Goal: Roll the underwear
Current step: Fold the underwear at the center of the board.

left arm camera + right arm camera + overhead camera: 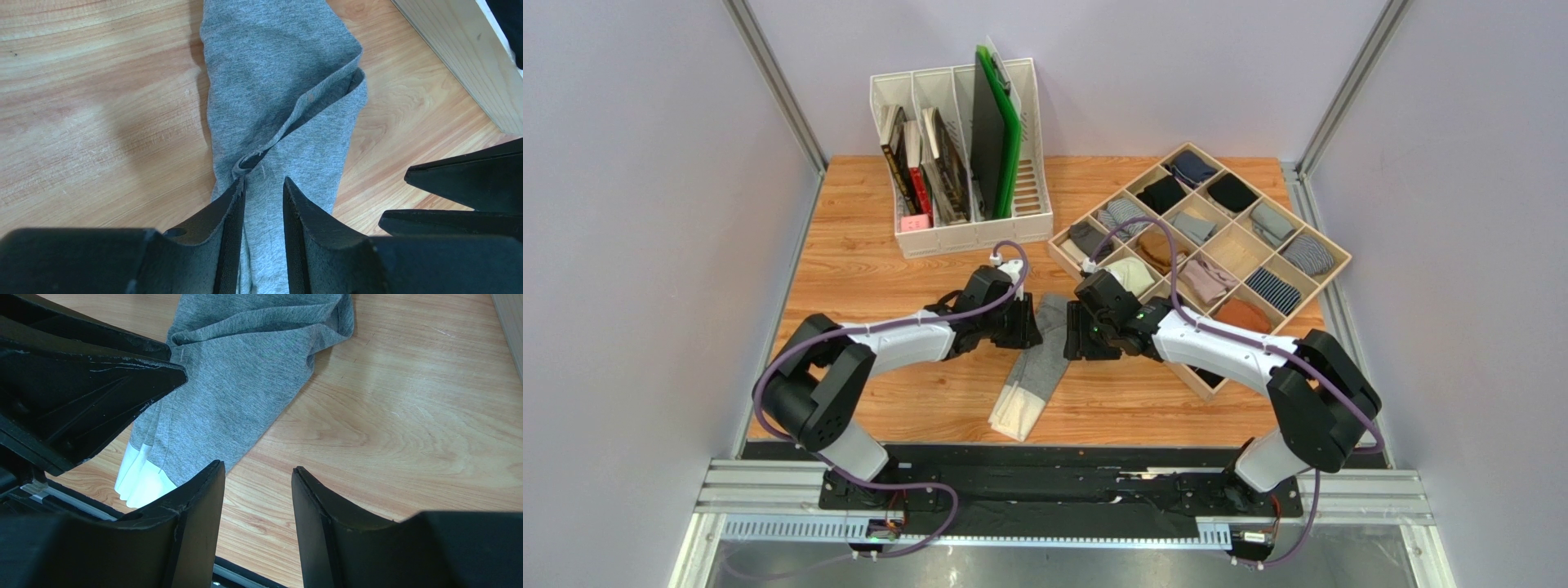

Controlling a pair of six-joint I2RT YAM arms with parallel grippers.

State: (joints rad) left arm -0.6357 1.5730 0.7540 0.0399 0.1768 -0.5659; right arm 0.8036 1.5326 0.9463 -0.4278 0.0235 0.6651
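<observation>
- Bright, even light from overhead; mild sheen on the wooden table (pixel 1112 410).
- Soft, faint shadows beneath the arms (pixel 916 333).
- Overhead view sharp throughout.
- Dark, slightly soft rendering of the left gripper (pixel 264 182) at close range.

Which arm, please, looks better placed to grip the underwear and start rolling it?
Left, probably: the left gripper straddles a fold of the grey underwear, while the right gripper hangs open over bare wooden table beside it.
</observation>
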